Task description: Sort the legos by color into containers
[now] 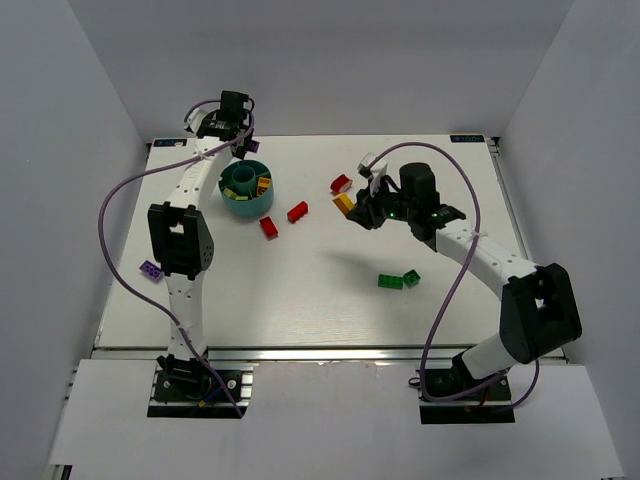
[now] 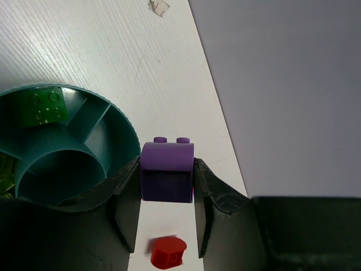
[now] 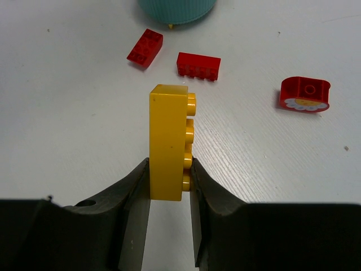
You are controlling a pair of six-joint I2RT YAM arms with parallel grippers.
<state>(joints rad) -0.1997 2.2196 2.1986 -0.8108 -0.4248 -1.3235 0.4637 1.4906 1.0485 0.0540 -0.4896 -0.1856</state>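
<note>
Green bricks [image 1: 397, 279] lie loose nearest the bases. Right gripper [image 3: 169, 180] is clamped on yellow brick [image 3: 167, 124], mid-table: brick on end, sticking out past the tips, studs against one finger, so it could pivot. Bricks are likely light, rigid, slick; flat sides grip better. Far end: left gripper [image 2: 166, 186] pinches purple brick [image 2: 167, 155] by its flat sides, just outside teal cup [image 2: 127, 127] rim.

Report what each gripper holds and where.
Left gripper: purple brick, by its two sides. Right gripper: yellow brick, near end, across studded face and back.
</note>
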